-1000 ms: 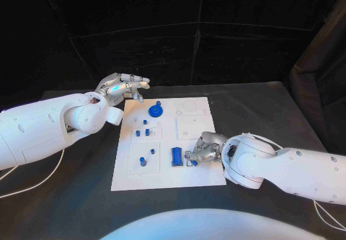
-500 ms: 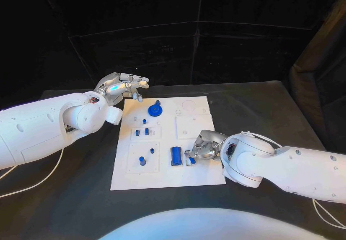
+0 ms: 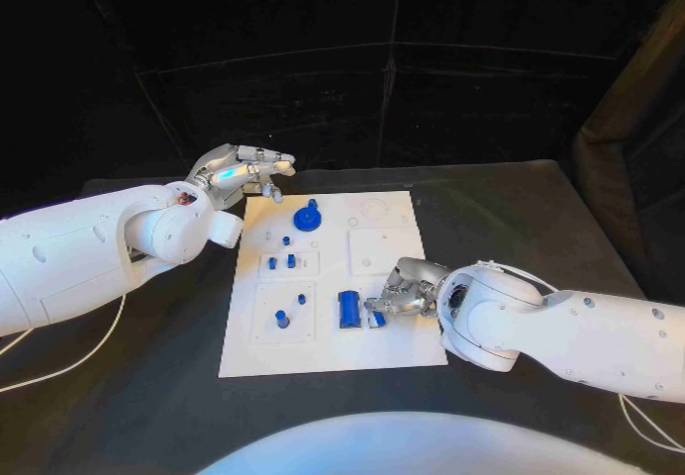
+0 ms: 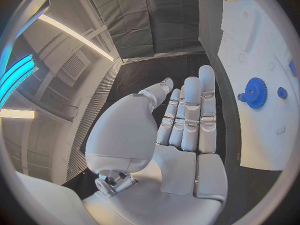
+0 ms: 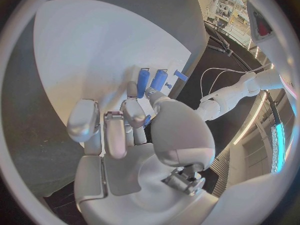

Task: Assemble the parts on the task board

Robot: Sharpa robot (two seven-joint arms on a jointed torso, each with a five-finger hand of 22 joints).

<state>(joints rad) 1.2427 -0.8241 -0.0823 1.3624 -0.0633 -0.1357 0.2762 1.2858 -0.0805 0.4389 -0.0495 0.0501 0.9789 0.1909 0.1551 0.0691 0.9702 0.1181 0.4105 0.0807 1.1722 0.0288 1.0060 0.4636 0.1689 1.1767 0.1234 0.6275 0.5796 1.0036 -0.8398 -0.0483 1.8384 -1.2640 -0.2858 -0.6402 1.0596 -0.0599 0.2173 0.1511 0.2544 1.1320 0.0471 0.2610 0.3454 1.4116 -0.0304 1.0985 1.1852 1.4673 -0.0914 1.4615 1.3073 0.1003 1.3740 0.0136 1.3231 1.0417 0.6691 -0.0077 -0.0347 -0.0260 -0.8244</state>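
Observation:
The white task board (image 3: 329,341) lies in the middle of the table. On it are a blue gear (image 3: 309,218), several small blue pegs (image 3: 281,262) and an upright blue block (image 3: 349,309). My right hand (image 3: 398,296) is held above the board just right of the block. Its fingers curl in against the thumb and pinch a small blue part (image 3: 380,320). In the right wrist view a blue sliver of that small part (image 5: 147,120) shows between fingers of the right hand (image 5: 125,127), with the block (image 5: 152,80) just beyond. My left hand (image 3: 245,168) hovers off the board's far left corner, fingers (image 4: 190,115) straight and empty, near the gear (image 4: 255,92).
The black table (image 3: 529,218) extends well beyond the board on both sides. My left forearm (image 3: 100,247) reaches in from the left toward the board's far left corner. Two pale round and square recesses (image 3: 380,242) sit on the board's far right part.
The right hand has stayed beside the blue block. The left hand has stayed where it was.

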